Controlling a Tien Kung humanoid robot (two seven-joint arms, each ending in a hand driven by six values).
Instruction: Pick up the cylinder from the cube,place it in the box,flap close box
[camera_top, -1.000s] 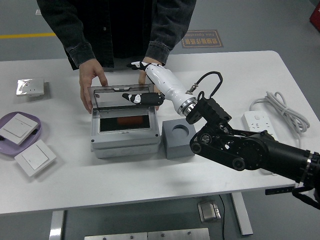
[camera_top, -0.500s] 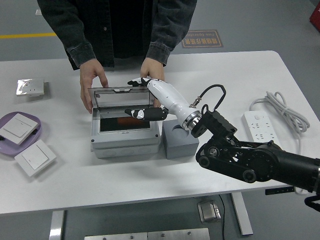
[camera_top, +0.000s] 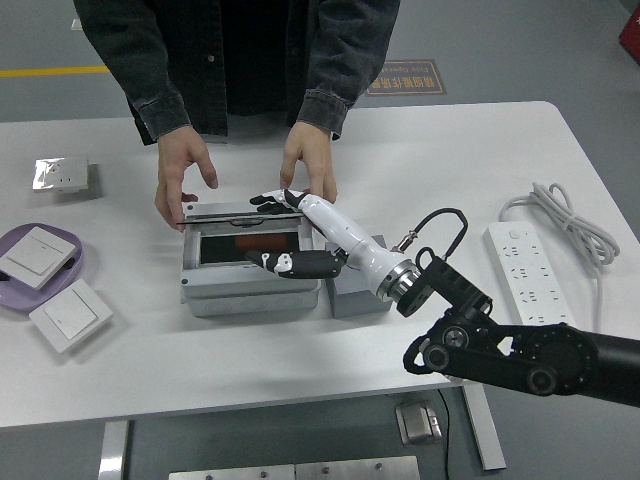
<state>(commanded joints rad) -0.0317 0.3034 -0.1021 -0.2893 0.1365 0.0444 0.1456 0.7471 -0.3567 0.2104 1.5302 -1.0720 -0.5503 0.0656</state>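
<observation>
The grey box (camera_top: 250, 292) stands at the table's middle. Its clear lid (camera_top: 232, 213) is still partly open, seen edge-on. The red cylinder (camera_top: 262, 243) lies inside and shows below the lid. My right hand (camera_top: 290, 232) rests over the lid's right part with the fingers spread and holds nothing. The grey cube (camera_top: 346, 296) stands right of the box, mostly hidden under my forearm. A person's hands (camera_top: 182, 172) hover at the box's far edge. My left arm is out of view.
A white power strip (camera_top: 526, 266) and its coiled cable (camera_top: 566, 226) lie at the right. A purple plate (camera_top: 70, 240) with a switch, a loose switch (camera_top: 70, 315) and a wrapped switch (camera_top: 62, 175) lie at the left.
The lid has swung down from upright to partly closed. My right hand moved nearer with it. The person's hands let go of the lid.
</observation>
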